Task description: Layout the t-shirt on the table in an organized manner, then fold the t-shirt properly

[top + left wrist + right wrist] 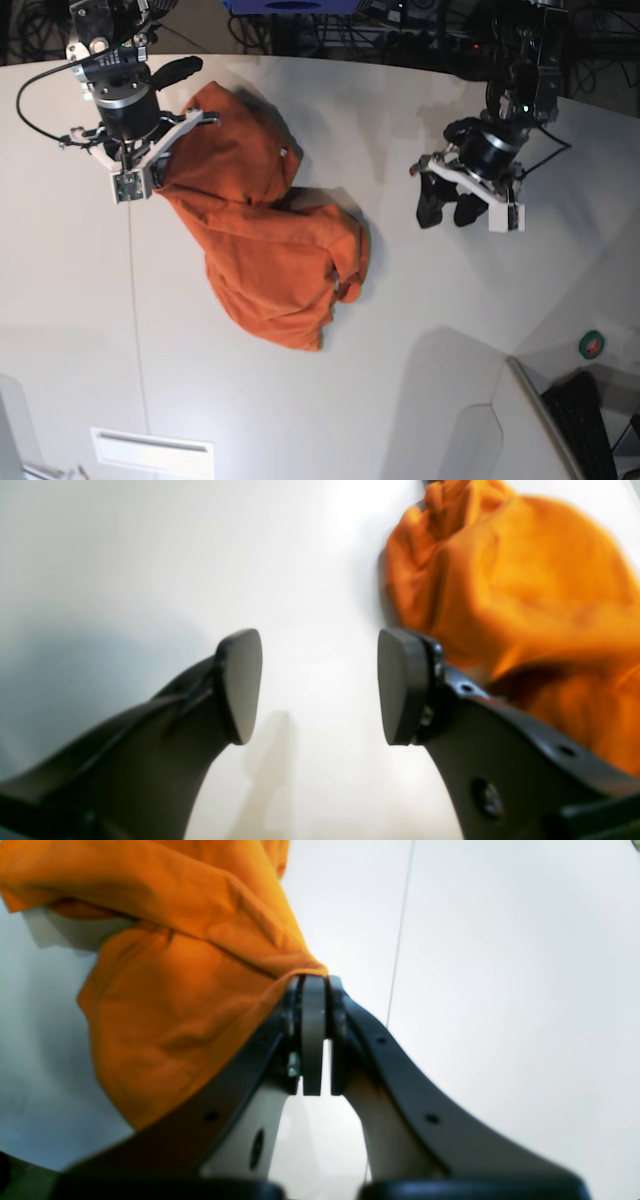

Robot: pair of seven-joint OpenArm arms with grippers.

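Seam beside pinched t-shirt

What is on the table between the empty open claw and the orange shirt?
Nothing: in the base view only bare table lies between the open left gripper and the t-shirt. The left wrist view shows bare white surface there too.

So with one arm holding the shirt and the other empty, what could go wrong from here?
The right gripper pinches only a small edge of the t-shirt, so the cloth may slip out if pulled. The shirt lies bunched and doubled over on the table; dragging it one-handed could twist it further. The left gripper hangs open beside the cloth, holding nothing.
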